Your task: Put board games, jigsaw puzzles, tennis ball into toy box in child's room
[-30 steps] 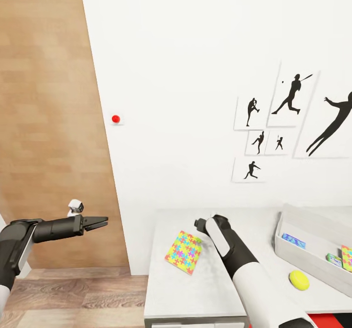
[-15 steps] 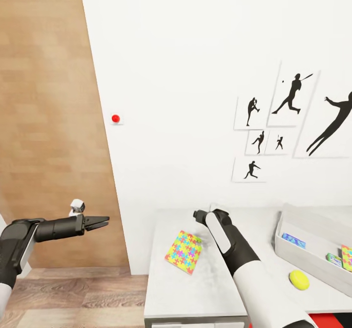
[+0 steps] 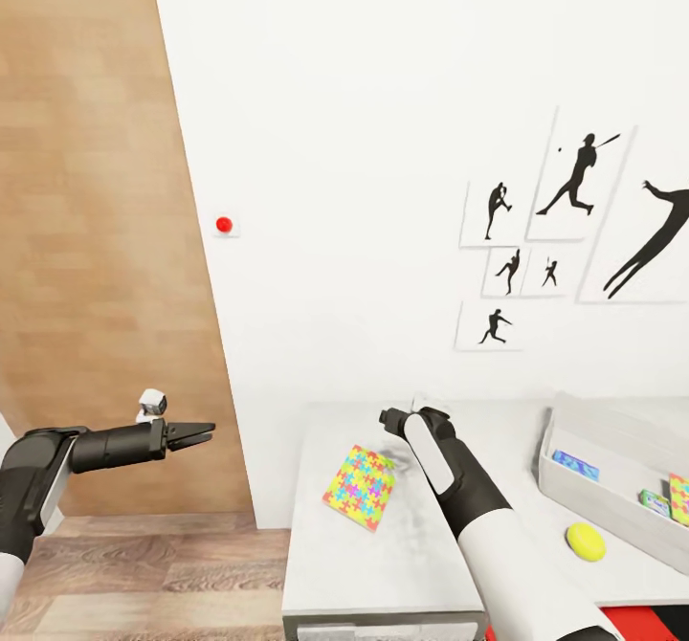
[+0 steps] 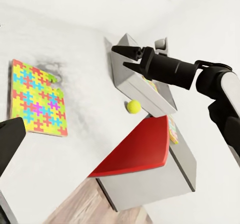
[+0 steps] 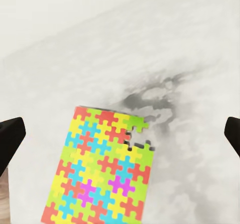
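Note:
A yellow jigsaw puzzle [image 3: 359, 486] [image 4: 37, 98] [image 5: 102, 171] lies flat near the left end of the table [image 3: 383, 564]. My right gripper [image 3: 388, 419] [image 4: 127, 53] [image 5: 122, 134] hangs open just above the puzzle's far corner, holding nothing. The tennis ball [image 3: 585, 541] [image 4: 133, 106] rests on the table in front of the toy box [image 3: 565, 493] [image 4: 132, 86]. Inside the box lie a blue board game [image 3: 574, 466], a green-edged one [image 3: 655, 502] and another puzzle [image 3: 680, 499]. Off the table's left end my left gripper [image 3: 198, 431] is open in mid-air, empty.
A white wall with black baseball-player posters [image 3: 574, 177] rises right behind the table. A wooden panel [image 3: 86, 239] and wood floor [image 3: 144, 574] lie to the left. A red surface [image 3: 655, 622] [image 4: 135, 151] sits below the table's near right edge.
The camera has shifted slightly. My right gripper has edged a little toward the wall, over the puzzle's far corner. The left arm holds its place.

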You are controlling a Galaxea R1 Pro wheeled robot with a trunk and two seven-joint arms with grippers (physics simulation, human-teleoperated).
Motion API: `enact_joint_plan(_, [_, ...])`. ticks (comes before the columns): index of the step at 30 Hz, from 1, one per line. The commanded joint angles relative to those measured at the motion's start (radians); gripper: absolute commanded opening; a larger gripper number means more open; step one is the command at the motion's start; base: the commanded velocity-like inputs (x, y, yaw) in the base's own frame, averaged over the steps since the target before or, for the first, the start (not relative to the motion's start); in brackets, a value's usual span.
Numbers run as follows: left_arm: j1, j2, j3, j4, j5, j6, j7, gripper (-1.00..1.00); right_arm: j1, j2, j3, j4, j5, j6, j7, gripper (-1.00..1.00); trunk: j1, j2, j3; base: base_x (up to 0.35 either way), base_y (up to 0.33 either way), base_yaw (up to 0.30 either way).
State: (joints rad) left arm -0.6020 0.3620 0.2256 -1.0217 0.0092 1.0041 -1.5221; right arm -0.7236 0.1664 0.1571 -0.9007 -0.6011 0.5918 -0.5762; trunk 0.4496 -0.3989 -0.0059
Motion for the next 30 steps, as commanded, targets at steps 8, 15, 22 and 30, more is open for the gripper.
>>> enact_joint_plan(8, [-0.001, -0.005, -0.001, 0.0, -0.002, 0.01, -0.003, 1.0, 0.0, -0.007, 0.002, -0.001, -0.013, 0.003, -0.009, 1.0, 0.0, -0.001, -0.014, 0.0, 0.0, 0.0])
enact_joint_plan(15, [-0.001, -0.014, -0.002, 0.0, -0.003, -0.005, -0.003, 1.0, 0.0, -0.01, 0.002, -0.001, -0.013, 0.004, -0.009, 1.0, 0.0, -0.001, -0.025, 0.0, 0.0, 0.0])
enact_joint_plan(22, [0.0, -0.014, -0.003, -0.001, -0.003, -0.008, -0.003, 1.0, 0.0, -0.01, 0.002, 0.001, -0.014, 0.004, -0.008, 1.0, 0.0, -0.001, -0.036, 0.0, 0.0, 0.0])
enact_joint_plan(30, [0.0, -0.012, -0.001, -0.001, -0.003, -0.007, -0.004, 1.0, 0.0, -0.007, 0.002, 0.002, -0.014, 0.004, -0.008, 1.0, 0.0, -0.001, -0.049, 0.0, 0.0, 0.0])
